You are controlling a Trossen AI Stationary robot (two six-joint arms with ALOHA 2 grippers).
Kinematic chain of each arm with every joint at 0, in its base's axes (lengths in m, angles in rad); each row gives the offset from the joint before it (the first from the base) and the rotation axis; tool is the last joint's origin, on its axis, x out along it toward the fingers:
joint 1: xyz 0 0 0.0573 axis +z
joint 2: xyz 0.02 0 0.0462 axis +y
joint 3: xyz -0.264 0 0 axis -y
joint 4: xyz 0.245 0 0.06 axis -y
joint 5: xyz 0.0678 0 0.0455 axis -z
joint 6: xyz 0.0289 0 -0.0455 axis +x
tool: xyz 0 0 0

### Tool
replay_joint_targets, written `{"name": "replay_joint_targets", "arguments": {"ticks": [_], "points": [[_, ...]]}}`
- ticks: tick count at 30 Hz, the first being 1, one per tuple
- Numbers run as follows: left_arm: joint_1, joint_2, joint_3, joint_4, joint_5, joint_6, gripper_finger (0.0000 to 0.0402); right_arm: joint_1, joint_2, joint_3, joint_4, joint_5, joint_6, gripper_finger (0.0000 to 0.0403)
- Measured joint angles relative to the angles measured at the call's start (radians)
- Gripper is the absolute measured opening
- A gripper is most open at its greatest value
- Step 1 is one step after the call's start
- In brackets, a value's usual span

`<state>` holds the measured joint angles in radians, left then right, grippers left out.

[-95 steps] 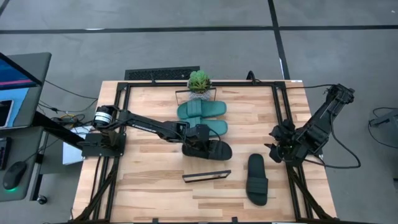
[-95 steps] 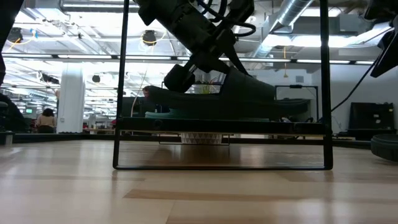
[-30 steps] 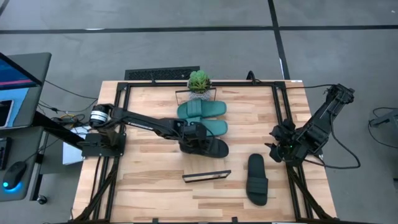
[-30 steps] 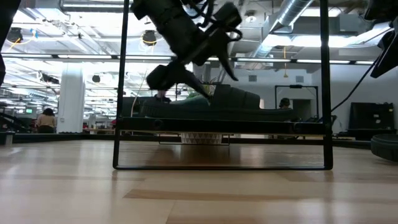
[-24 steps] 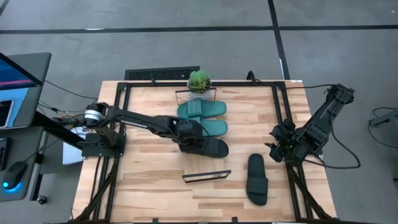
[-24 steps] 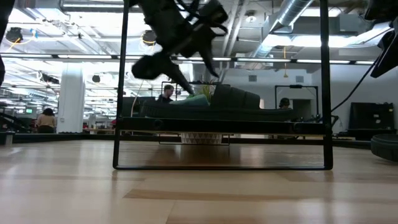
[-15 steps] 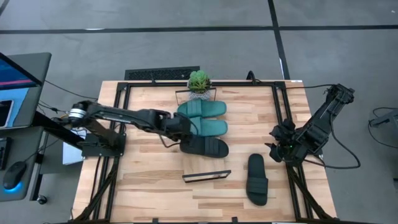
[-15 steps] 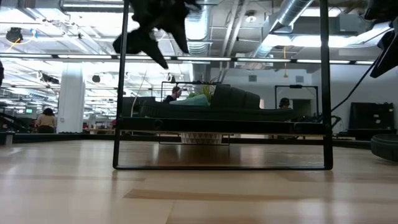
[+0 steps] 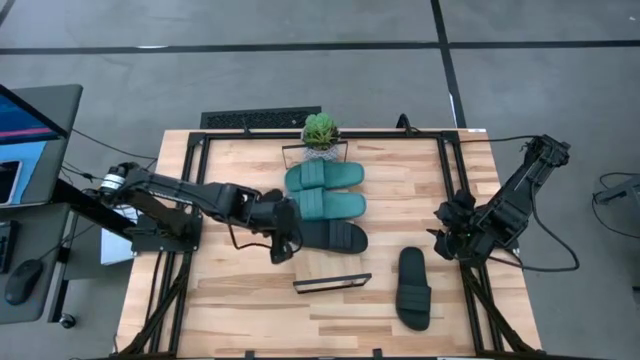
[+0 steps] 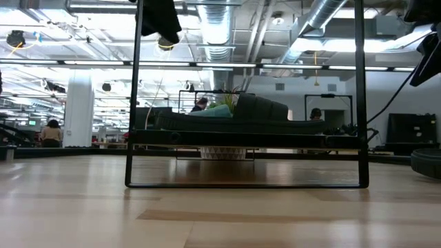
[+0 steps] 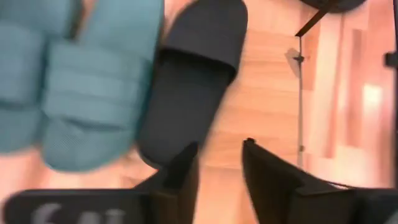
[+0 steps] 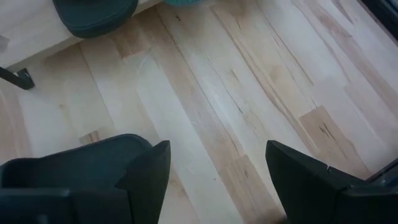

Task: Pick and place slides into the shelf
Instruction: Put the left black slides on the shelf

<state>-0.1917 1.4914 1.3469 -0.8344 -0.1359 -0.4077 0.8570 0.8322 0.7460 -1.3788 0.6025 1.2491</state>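
While lengthwise along shelf (image 9: pixel 345 281), black slide (image 9: pixel 335 237)

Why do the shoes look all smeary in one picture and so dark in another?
In the left wrist view the teal slides and the black slide are smeared by motion blur. In the low view bright ceiling lights behind turn the slides on the shelf into dark outlines. The high view is evenly lit and sharp.

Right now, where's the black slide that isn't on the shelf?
In the high view, the loose black slide lies on the table's right front part, near the waiting right claw and right of the small black wire stand.
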Motion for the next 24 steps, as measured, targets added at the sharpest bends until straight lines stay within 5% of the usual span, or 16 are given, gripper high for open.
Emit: {"name": "replay_joint_targets", "arguments": {"ticks": [5, 16, 24], "points": [[0.009, 0.0, 0.041, 0.01, -0.072, 0.195, 0.0011, -0.001, 0.0, 0.0, -0.002, 0.0, 0.017, 0.0256], [0.032, -0.017, 0.155, -0.076, -0.065, 0.336, 0.0, -0.01, 0.0, 0.0, 0.015, 0.004, 0.053, 0.0256], [0.032, -0.203, 0.214, 0.03, -0.075, 0.386, 0.0, -0.082, 0.0, 0.0, 0.076, 0.004, 0.08, 0.0256]]}}
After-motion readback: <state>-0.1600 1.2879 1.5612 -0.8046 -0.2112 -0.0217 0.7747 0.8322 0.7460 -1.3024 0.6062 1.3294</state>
